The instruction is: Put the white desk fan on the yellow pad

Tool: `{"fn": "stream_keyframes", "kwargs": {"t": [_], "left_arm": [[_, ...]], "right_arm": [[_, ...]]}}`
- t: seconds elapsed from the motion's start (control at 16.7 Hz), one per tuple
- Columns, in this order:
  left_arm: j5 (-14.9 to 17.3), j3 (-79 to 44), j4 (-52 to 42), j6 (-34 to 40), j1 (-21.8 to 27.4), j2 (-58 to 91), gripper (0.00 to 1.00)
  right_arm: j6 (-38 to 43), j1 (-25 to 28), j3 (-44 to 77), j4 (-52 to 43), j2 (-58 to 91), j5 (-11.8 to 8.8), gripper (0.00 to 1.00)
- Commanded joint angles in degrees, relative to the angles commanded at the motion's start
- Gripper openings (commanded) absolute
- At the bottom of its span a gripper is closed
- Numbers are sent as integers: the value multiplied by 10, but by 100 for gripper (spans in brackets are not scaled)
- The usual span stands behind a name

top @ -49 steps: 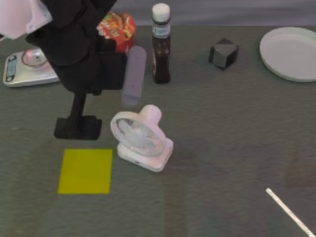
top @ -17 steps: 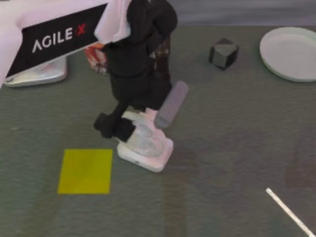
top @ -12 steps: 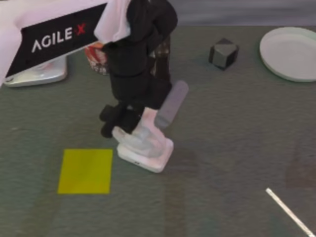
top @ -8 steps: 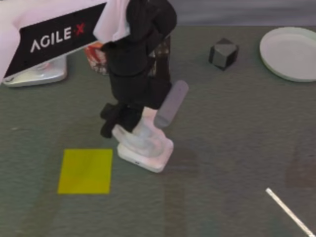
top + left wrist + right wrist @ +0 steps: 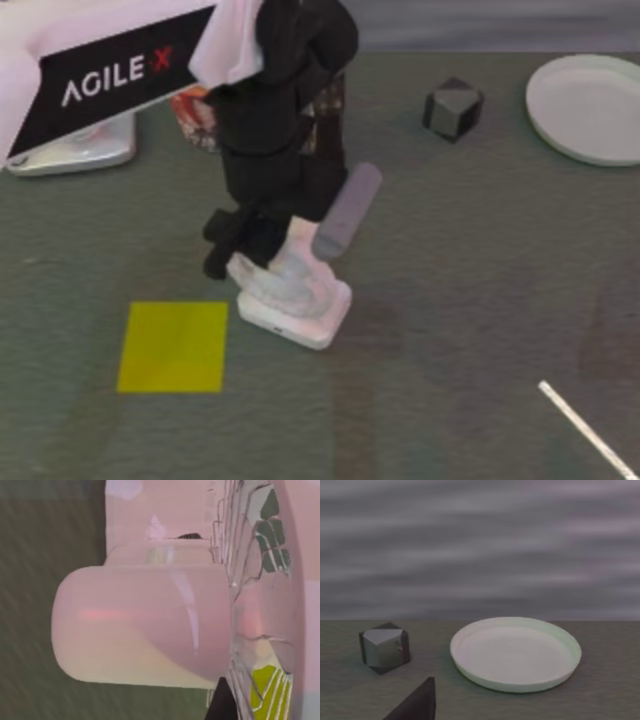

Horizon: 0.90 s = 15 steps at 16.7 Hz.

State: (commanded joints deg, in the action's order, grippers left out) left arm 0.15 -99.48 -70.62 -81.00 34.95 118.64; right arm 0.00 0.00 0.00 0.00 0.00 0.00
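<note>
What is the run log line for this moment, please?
phase: grasp | left end effector: on white desk fan | fan: on table, beside yellow pad, not on it | right arm: parked, out of top view

Bare table lies between the fan (image 5: 292,296) and the yellow pad (image 5: 173,346). Scale (image 5: 75,150), snack bag (image 5: 195,118), cube (image 5: 452,108) and plate (image 5: 587,108) stand well apart, along the far edge.
</note>
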Motion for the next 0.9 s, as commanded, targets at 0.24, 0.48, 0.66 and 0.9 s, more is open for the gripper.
{"fn": "stream_keyframes", "kwargs": {"t": [0.24, 0.48, 0.66, 0.9], "left_arm": [[-1, -36, -37, 1, -4, 2, 0], [0, -101, -101, 0, -9, 1, 0], [0, -114, -114, 1, -10, 0, 0], [0, -103, -111, 6, -12, -8, 0]], "right_arm": [[0, 0, 0, 0, 0, 0, 100], [0, 0, 0, 0, 0, 0, 100], [0, 0, 0, 0, 0, 0, 100], [0, 0, 0, 0, 0, 0, 100]]}}
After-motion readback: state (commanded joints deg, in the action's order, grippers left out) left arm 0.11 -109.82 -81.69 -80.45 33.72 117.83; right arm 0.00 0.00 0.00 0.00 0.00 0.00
